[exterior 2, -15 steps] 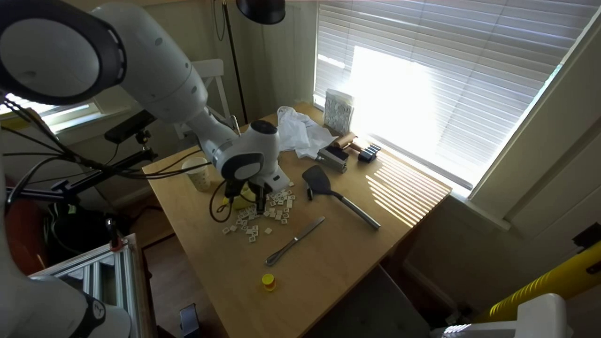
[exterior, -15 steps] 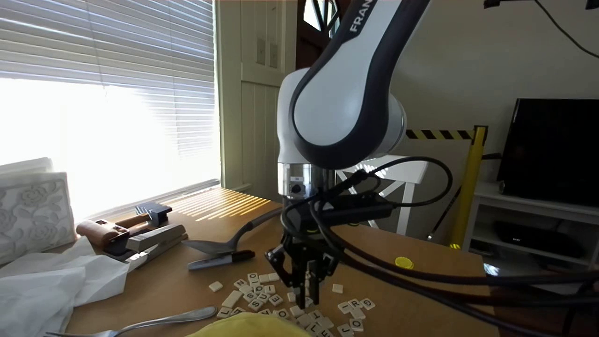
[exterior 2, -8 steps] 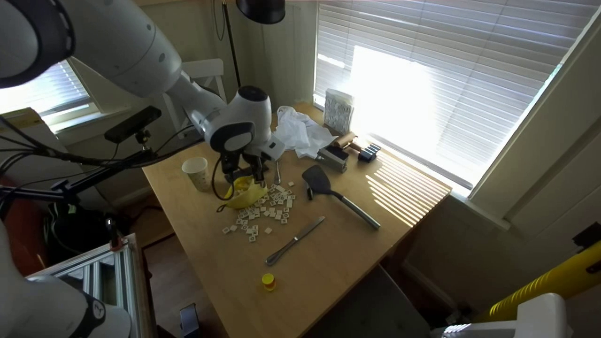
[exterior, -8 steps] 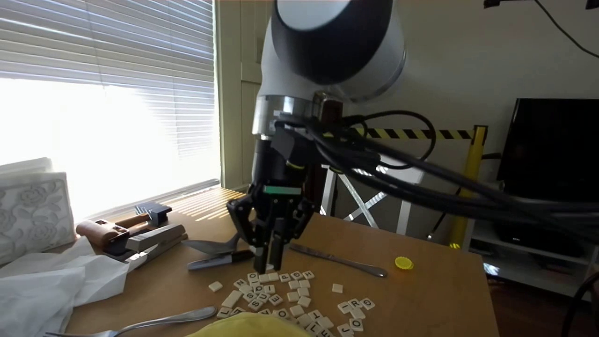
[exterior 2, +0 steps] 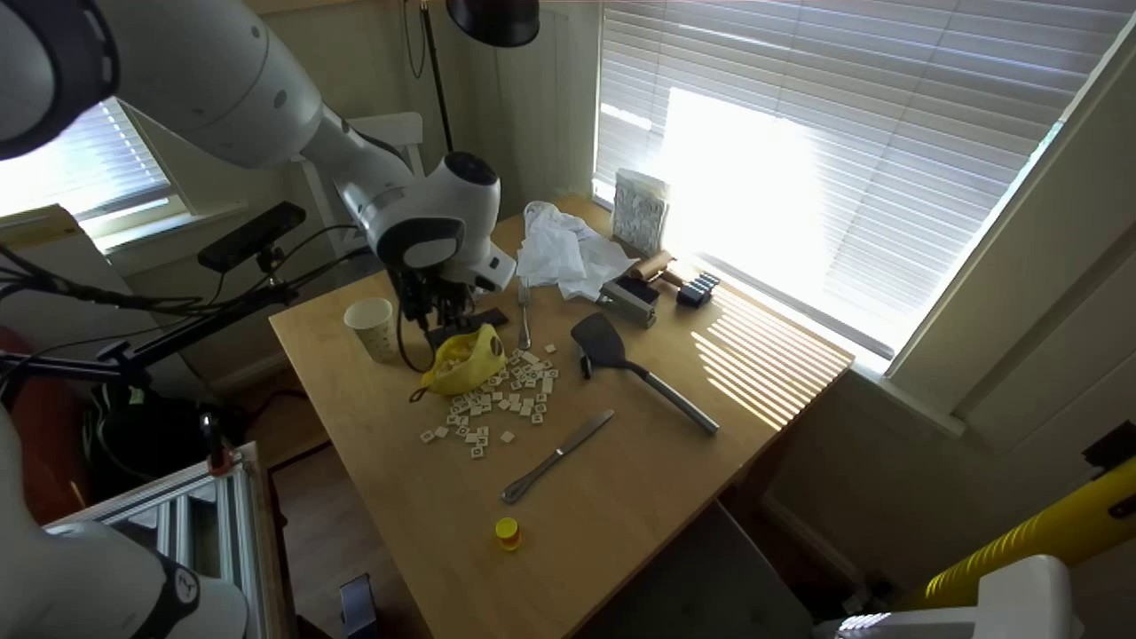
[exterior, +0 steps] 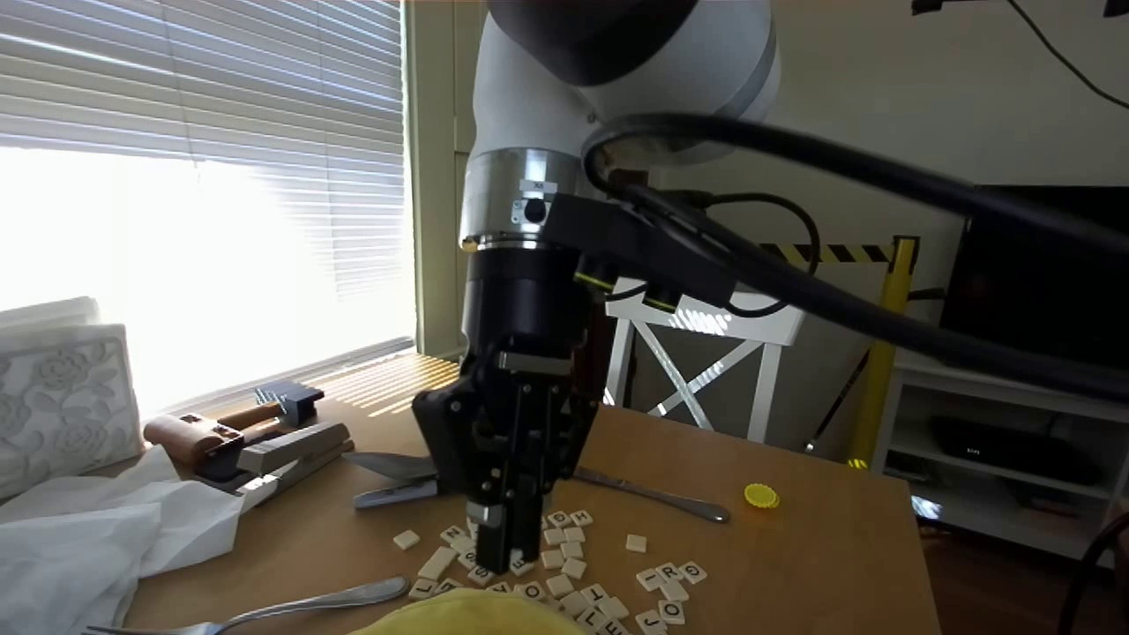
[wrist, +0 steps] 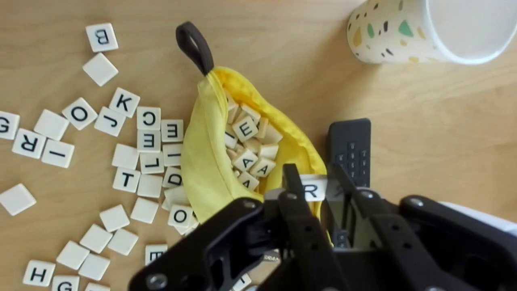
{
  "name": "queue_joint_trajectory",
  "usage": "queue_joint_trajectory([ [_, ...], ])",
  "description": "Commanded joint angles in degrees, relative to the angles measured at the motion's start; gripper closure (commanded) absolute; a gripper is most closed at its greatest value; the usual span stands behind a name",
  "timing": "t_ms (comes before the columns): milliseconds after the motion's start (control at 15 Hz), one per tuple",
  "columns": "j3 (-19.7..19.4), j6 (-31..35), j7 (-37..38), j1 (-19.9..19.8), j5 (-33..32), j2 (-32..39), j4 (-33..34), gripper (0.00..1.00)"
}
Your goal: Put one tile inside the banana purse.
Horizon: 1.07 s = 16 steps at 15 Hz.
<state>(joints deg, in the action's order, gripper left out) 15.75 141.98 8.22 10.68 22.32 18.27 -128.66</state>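
Note:
The banana purse [wrist: 206, 161] is a pale-yellow pouch with a dark loop, lying open with several letter tiles inside. It also shows in both exterior views, with only its top edge visible in one [exterior: 472, 615] and its open side in another [exterior 2: 475, 368]. My gripper [wrist: 313, 173] is shut on a white R tile [wrist: 315, 189], held by its sides above the purse's lower right edge in the wrist view. In an exterior view the gripper [exterior: 512, 560] points down, just beyond the purse. Several loose tiles [wrist: 150, 186] lie beside the purse.
A patterned cup [wrist: 387, 32] and a dark remote [wrist: 349, 149] lie close to the purse. A fork [exterior: 326, 601], a knife [exterior 2: 559, 454], a black spatula [exterior 2: 599, 340], a stapler [exterior 2: 628, 303] and a small yellow jar [exterior 2: 508, 531] lie around the tiles.
My gripper has moved from over the loose tiles to the purse's far end, nearing the camera in an exterior view. The purse and loose tiles have stayed in place.

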Motion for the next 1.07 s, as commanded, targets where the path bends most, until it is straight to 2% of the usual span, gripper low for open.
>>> queue_joint_trajectory([
  [0,-0.96,-4.26,0.55,0.08,-0.01,0.22,0.17,0.95],
  [467,-0.3,-5.96,-1.08,-0.04,1.8,2.7,1.33,0.95],
  [1000,-0.95,-5.42,0.07,0.48,0.42,4.58,1.54,0.95],
])
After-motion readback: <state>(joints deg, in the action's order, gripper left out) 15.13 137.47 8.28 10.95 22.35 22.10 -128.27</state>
